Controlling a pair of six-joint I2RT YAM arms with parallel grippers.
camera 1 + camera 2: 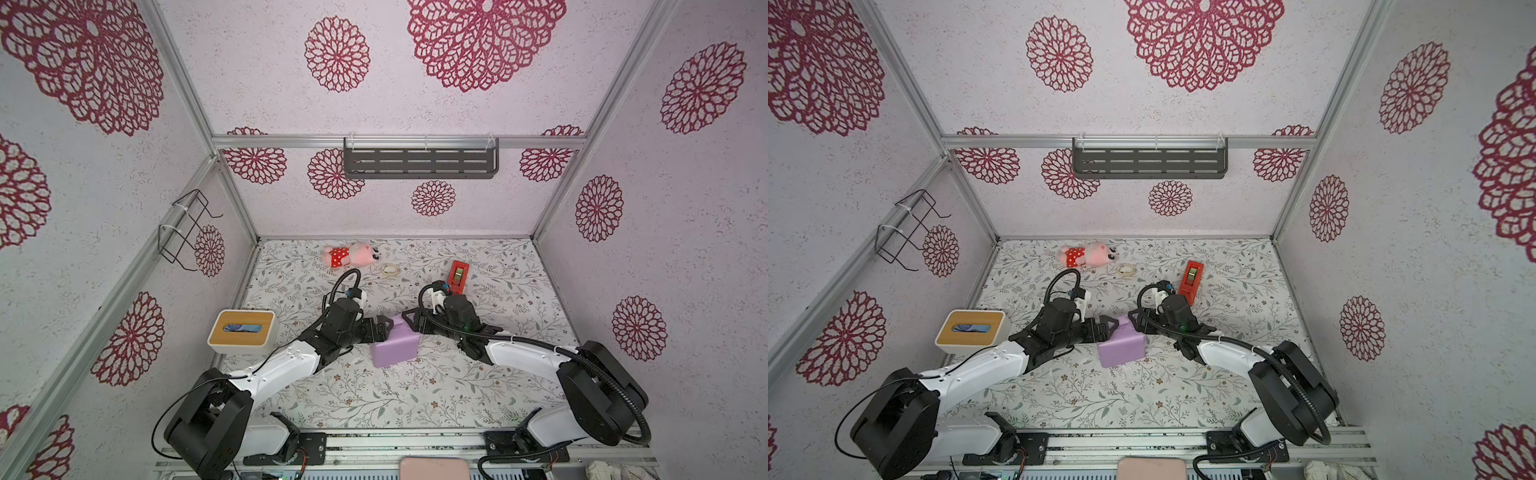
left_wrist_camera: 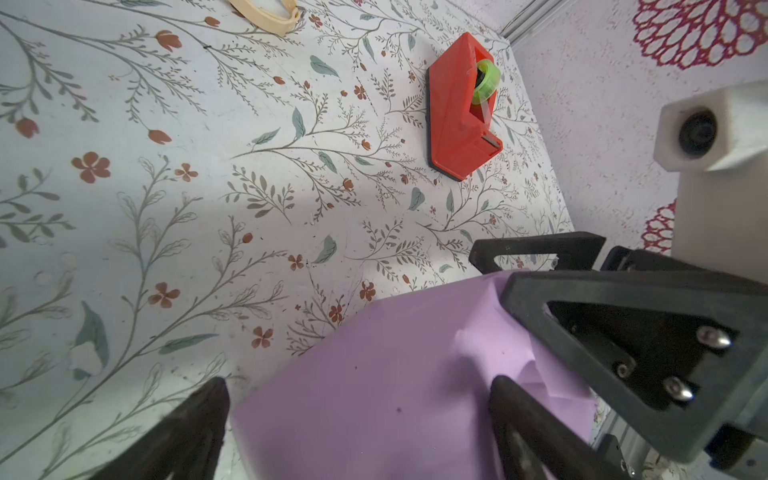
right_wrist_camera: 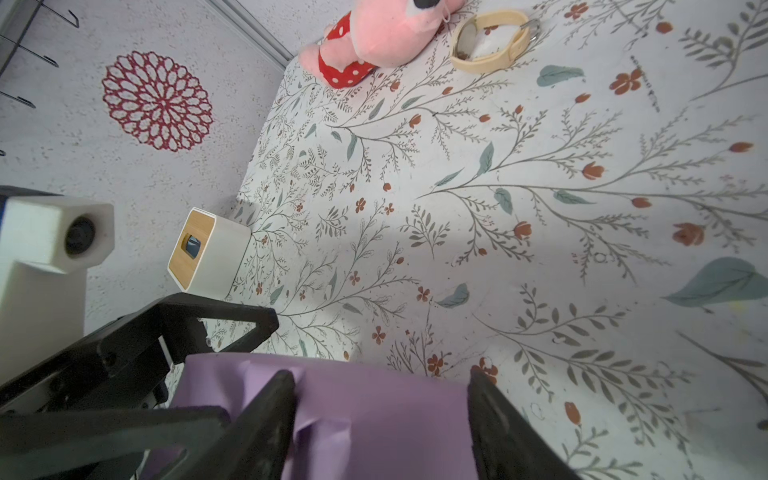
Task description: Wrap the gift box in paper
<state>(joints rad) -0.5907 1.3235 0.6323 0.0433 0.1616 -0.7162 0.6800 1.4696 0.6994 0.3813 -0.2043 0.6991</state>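
Jaws on my black left gripper (image 2: 359, 384) stand released around the box-shaped lilac-purple paper sheet (image 1: 395, 345); black right gripper (image 3: 380, 376) straddles it, grip unclear.

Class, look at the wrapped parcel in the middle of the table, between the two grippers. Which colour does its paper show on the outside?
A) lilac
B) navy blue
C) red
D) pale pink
A: in both top views the paper shows lilac on every face that can be seen, and it hides the box completely.
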